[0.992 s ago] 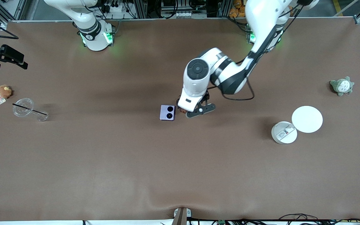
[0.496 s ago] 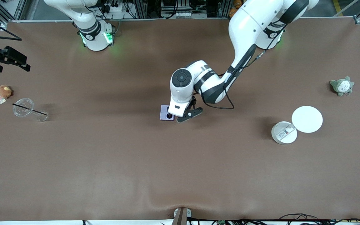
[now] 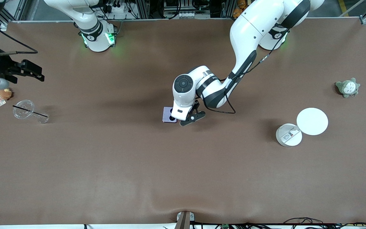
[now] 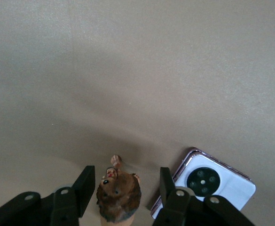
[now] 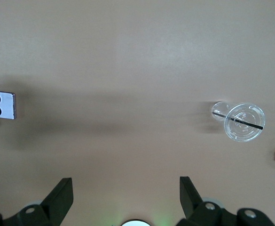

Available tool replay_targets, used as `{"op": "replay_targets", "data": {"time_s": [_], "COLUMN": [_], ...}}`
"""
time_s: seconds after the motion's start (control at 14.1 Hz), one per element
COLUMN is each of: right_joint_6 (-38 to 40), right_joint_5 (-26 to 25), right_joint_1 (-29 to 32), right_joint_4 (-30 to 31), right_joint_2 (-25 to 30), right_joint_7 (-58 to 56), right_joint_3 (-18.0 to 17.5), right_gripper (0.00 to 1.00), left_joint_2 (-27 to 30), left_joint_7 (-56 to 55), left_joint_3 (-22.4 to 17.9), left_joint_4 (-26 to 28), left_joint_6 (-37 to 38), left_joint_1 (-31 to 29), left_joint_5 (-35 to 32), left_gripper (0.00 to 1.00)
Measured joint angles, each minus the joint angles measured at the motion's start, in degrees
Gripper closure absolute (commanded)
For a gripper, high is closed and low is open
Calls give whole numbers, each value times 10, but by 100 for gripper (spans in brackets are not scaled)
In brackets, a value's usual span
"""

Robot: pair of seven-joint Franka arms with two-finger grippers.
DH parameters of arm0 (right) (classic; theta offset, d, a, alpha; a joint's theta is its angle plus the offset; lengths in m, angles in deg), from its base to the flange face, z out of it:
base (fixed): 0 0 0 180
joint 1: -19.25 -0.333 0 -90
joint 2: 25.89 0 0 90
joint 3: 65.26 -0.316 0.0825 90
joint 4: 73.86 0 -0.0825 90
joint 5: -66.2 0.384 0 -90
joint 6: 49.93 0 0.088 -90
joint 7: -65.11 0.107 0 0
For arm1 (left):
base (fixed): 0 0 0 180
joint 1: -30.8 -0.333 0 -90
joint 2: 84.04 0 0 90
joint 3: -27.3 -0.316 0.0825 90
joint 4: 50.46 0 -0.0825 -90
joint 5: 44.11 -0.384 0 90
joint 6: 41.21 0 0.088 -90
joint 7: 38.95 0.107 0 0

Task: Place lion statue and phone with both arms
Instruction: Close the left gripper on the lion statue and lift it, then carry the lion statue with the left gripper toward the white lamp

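Note:
The lion statue is a small reddish-brown figurine standing on the table between the fingers of my left gripper, with a gap on each side. The left gripper is open and low over the table's middle, and in the front view the hand hides the lion. The pale lavender phone with two black circles lies flat right beside the lion, toward the right arm's end; it also shows in the left wrist view and the right wrist view. My right gripper is open and empty, high over the right arm's end of the table.
A clear plastic lid with a black straw, a small clear cup and an orange-brown plush lie at the right arm's end. Two white discs and a grey-green plush lie at the left arm's end.
The left arm has swung toward the phone, so its open gripper now straddles the lion and covers part of the phone. The right gripper has moved inward over the table's end.

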Motion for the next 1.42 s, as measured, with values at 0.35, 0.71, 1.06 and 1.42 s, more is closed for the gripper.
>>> {"op": "replay_targets", "data": {"time_s": [0.35, 0.71, 1.06, 1.42], "right_joint_6": [0, 0, 0, 0], "right_joint_5": [0, 0, 0, 0], "right_joint_1": [9, 9, 9, 9], "right_joint_4": [-4, -5, -10, -10], "right_joint_2": [-2, -2, -2, -2], "right_joint_7": [-14, -15, -15, -15], "right_joint_3": [5, 4, 4, 4], "right_gripper": [0, 0, 0, 0], "left_joint_2": [0, 18, 84, 99], "left_joint_7": [0, 54, 208, 386], "left_joint_3": [0, -6, -8, -9], "left_joint_4": [0, -20, -26, -21], "left_joint_6": [0, 55, 152, 183], "left_joint_1": [2, -13, -106, -218], "left_joint_5": [-4, -7, -8, -8], "left_gripper": [100, 100, 100, 100]}}
